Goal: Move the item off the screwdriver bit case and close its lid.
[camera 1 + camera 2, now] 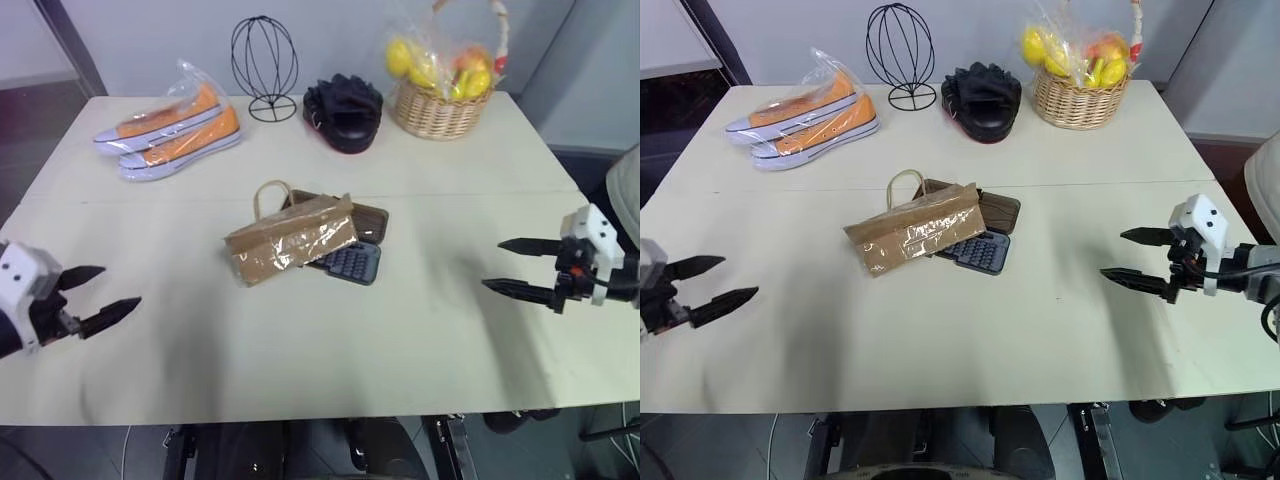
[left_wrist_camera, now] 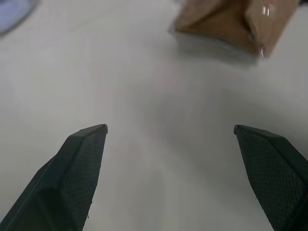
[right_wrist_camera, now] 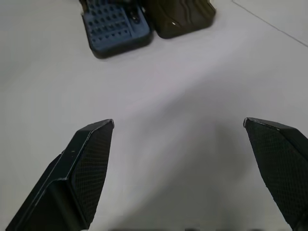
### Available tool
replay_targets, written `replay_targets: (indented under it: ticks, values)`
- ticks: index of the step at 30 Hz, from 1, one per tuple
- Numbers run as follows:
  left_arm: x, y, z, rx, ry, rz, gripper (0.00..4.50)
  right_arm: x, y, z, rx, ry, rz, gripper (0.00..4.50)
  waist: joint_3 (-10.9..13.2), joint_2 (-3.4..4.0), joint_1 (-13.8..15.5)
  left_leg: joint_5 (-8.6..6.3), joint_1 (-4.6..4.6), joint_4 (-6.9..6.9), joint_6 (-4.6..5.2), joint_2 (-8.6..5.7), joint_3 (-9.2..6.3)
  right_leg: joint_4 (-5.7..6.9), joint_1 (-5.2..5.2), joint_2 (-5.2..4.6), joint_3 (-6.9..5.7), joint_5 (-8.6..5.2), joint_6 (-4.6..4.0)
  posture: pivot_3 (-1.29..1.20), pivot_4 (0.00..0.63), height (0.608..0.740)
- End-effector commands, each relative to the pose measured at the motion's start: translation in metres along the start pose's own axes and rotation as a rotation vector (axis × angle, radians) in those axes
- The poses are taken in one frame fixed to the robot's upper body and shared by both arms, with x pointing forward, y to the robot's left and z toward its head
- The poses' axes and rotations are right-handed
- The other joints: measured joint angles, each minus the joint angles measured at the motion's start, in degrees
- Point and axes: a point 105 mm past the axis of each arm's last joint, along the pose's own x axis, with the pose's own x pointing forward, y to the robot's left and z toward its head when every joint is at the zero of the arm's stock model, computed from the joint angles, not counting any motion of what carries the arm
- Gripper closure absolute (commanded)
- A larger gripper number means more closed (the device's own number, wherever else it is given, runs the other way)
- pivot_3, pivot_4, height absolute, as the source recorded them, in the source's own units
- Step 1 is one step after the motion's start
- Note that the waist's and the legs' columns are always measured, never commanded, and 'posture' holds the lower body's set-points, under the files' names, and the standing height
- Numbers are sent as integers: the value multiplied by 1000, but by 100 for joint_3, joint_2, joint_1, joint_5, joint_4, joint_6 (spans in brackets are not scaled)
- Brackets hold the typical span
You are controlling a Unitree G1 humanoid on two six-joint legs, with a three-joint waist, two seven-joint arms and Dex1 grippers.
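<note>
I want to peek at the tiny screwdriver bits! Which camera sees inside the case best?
The right wrist view: the screwdriver bit case lies open and close, its rows of slots plain. Both eye views show it far off, half under the paper bag. The left wrist view shows the bag's corner.

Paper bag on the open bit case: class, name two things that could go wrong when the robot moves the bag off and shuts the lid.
1. The paper bag lies across the open bit case, so dragging it may pull the case along or spill bits.
2. The lid is partly under the bag; if the bag is not fully off, the lid could close on it.
Both the left hand and right hand are open and far away.
</note>
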Motion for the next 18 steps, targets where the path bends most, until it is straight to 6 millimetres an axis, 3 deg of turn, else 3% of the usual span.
replay_targets:
  ticks: [1,5,11,14,18]
  values:
    - [12,-10,36,98,-71,-78,99,-2,15,32,-39,-78,42,0,0,-1,15,0,0,0,0,-1,-1,0,2,-1,0,0,0,0,150,740]
    - [41,-23,66,209,-103,-189,99,8,47,50,-84,-106,123,0,-2,-1,18,0,0,2,0,-5,-10,4,7,-1,-3,2,4,0,150,740]
    - [77,-49,95,272,-149,-384,99,20,80,66,-86,-144,215,0,-1,-2,-20,1,0,3,0,-18,-9,6,6,4,-3,10,17,0,150,740]
    - [96,-63,97,310,-137,-490,99,26,92,66,-107,-139,240,0,-1,-2,1,1,-1,3,0,-20,-8,9,5,8,-3,10,17,0,150,740]
    - [133,-65,86,416,-61,-499,99,31,98,67,-114,-159,232,0,-2,-4,12,2,-3,8,0,-29,-4,10,7,9,-5,10,17,0,150,740]
